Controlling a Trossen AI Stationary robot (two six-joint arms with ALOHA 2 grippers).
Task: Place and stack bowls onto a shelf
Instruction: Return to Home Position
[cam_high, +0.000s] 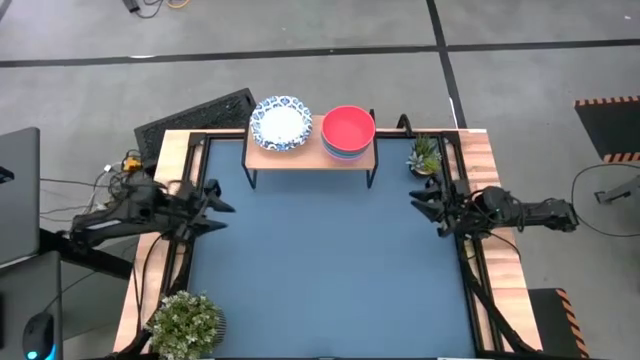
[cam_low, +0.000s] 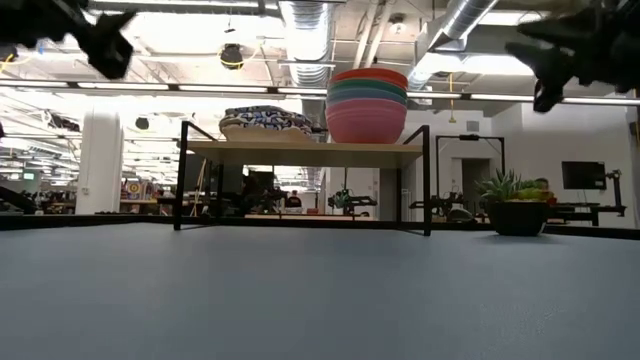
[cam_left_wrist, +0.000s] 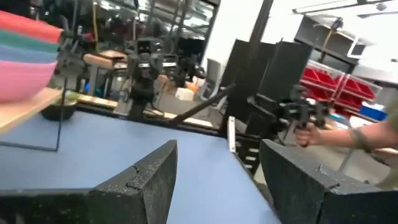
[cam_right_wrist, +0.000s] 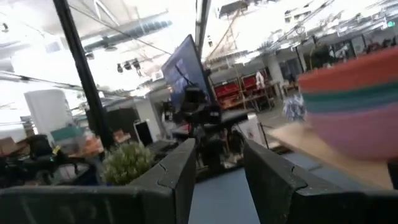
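Observation:
The shelf (cam_high: 310, 152) stands by its black legs at the far middle of the blue table; in the low view the shelf (cam_low: 305, 152) shows its wooden board edge-on. On its left half sit the two white, blue-patterned bowls (cam_high: 281, 123), stacked (cam_low: 265, 122). On its right half rests a stack of plain bowls with the red one on top (cam_high: 348, 129), over green, lavender-blue and pink (cam_low: 367, 105). My left gripper (cam_high: 222, 208) is open, raised above the table's left edge. My right gripper (cam_high: 422, 204) is open, raised above the right edge. Neither holds anything.
A small potted plant (cam_high: 424, 155) stands right of the shelf by the table's far right corner. A larger bushy plant (cam_high: 186, 323) sits at the near left corner. The blue tabletop (cam_high: 325, 270) spreads between the arms. A person's hand (cam_left_wrist: 367, 140) shows beyond the table.

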